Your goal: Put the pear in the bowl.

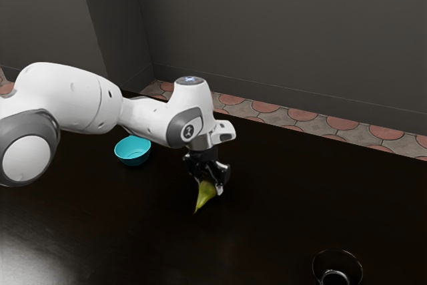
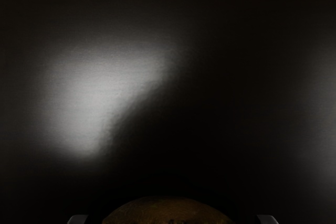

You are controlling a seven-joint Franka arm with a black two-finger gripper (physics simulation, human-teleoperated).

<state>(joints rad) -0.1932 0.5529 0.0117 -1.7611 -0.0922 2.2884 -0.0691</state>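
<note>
Under the black gripper (image 1: pixel 209 185), a green pear, with the bowl well apart from both

In the exterior view, the pear (image 1: pixel 205 195) sits right at the gripper's lower end, tilted, its narrow tip pointing down and toward that view's left. That view also gives the turquoise bowl (image 1: pixel 133 151), toward its left from the gripper, and a clear, round-rimmed vessel (image 1: pixel 337 253) near its lower right. The wrist view adds the pear's rounded top close beneath the hand, brownish in shadow, and a soft, pale glare across the table. I cannot tell whether the gripper is clenched on the pear or released around it. The pear is outside the bowl. It has a smooth, tapering body; the bowl is round, open and evenly coloured. The table (image 1: pixel 280 185) is dark and glossy, the wall (image 1: pixel 280 38) a flat grey, and the floor (image 1: pixel 293 119) patterned with rounded reddish tiles.
</note>
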